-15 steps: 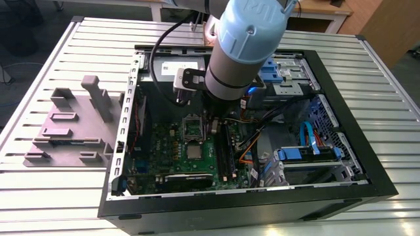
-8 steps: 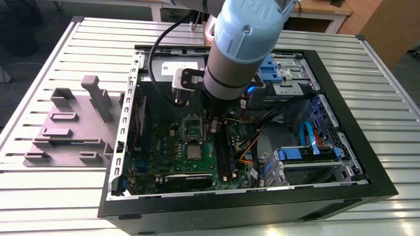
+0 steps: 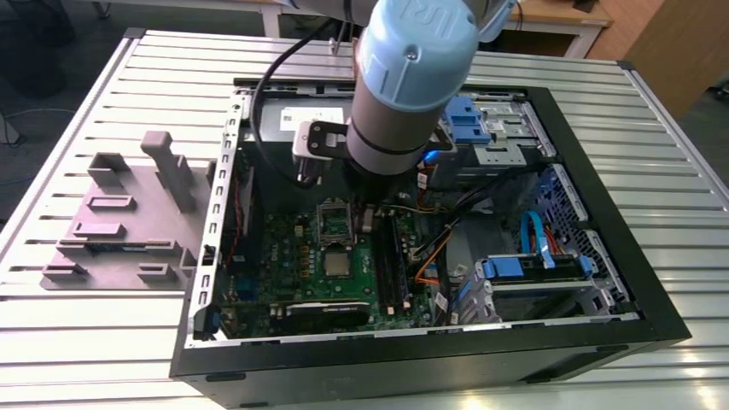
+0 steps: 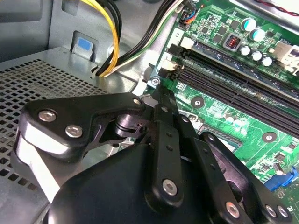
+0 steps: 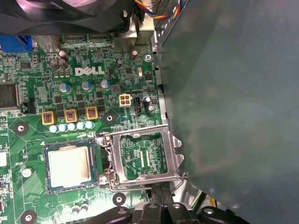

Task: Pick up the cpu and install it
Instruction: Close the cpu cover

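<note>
The arm (image 3: 408,77) is hanging down from twelve o'clock in the exterior view, its gripper (image 3: 367,220) pointing toward six o'clock.

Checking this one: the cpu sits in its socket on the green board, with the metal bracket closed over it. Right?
Not quite. The cpu does sit in its socket on the green board, but the metal bracket is swung open beside it, as the first wrist view shows.

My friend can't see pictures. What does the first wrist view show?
The silver cpu lies in its black socket on a green motherboard, with the metal bracket swung open beside it. A grey case wall stands alongside.
</note>
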`<control>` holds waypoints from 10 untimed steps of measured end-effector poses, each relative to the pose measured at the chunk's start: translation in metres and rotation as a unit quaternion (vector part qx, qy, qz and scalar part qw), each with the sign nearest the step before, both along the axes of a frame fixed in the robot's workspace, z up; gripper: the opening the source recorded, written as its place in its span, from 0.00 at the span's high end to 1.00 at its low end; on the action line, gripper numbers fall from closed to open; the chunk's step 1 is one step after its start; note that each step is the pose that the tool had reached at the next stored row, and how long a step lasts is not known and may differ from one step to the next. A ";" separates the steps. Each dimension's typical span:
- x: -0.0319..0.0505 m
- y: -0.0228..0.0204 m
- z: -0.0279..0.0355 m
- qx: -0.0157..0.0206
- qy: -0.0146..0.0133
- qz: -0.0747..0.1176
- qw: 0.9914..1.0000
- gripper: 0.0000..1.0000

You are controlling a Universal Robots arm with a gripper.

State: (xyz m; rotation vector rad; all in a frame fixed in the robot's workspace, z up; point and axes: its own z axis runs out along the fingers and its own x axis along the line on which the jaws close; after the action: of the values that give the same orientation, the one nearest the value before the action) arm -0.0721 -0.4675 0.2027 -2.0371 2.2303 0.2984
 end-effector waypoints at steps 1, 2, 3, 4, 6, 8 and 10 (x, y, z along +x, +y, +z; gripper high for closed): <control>-0.0006 -0.0002 0.0001 0.000 0.000 0.000 1.000 0.89; -0.0011 -0.0004 0.0001 0.000 -0.001 0.000 1.000 0.89; -0.0015 -0.0005 0.0001 0.000 -0.001 0.000 1.000 0.89; -0.0018 -0.0006 0.0001 0.000 -0.001 0.000 1.000 0.89; -0.0021 -0.0008 0.0002 0.000 -0.002 0.000 1.000 0.89; -0.0023 -0.0010 0.0008 0.000 -0.002 0.000 1.000 0.89; -0.0023 -0.0011 0.0021 0.001 -0.002 0.000 1.000 0.89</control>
State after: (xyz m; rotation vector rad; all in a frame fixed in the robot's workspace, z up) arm -0.0744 -0.4687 0.2048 -2.0355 2.2276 0.2961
